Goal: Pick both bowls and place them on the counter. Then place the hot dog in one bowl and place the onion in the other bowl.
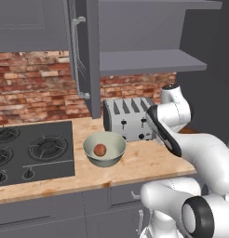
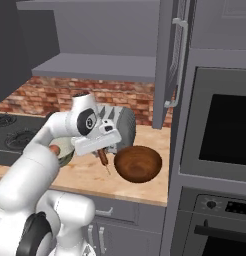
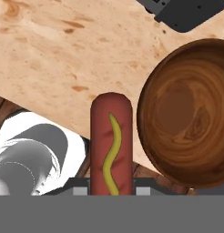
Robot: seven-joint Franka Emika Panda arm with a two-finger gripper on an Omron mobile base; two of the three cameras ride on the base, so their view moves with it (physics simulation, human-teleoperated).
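The hand (image 2: 103, 156) pinches the thin reddish-brown hot dog (image 3: 111, 143) at lower centre, beside the dark glossy brown bowl (image 3: 189, 111); it looks light, soft, slippery, best gripped mid-length

- The arm (image 2: 30, 165) is extended forward, with the wrist bent downward.
- The gripper (image 2: 102, 152) is pointed toward 5 o'clock, jaws clamped on the hot dog (image 3: 111, 143).

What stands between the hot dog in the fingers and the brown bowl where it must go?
Nothing visible does. The gripper holds the hot dog above bare counter, just beside the brown bowl's rim. The bowl is empty. The onion already lies in the grey bowl, on the gripper's other side.
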